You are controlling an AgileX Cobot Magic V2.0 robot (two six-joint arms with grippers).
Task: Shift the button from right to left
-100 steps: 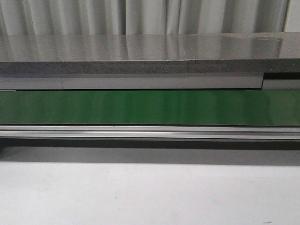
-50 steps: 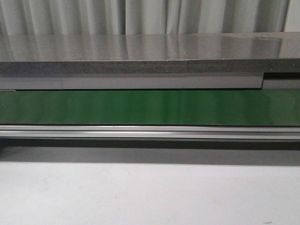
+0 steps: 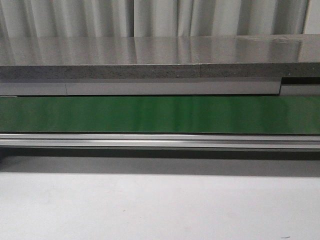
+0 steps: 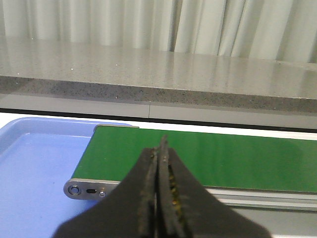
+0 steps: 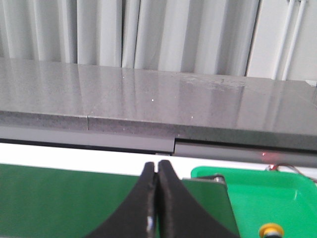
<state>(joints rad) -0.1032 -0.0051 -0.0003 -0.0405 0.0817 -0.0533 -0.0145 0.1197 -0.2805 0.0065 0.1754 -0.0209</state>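
Button (image 5: 271, 231) sits low in the green tray (image 5: 257, 193) at the right end of the green belt (image 3: 160, 114), only its yellow cap showing, untouched. Nearest the wrist cameras, the right gripper (image 5: 157, 171) has its jaws pressed together and empty; so does the left gripper (image 4: 161, 151). Beyond the left one lies the blue tray (image 4: 34, 173). Judging from this, nothing is done: pickup, carry and release remain.

setting: workshop/test cell | cues: long green conveyor belt (image 3: 160, 114) on aluminium rail (image 3: 160, 140); grey speckled stone counter (image 3: 150, 71); pleated white curtain (image 3: 150, 17)
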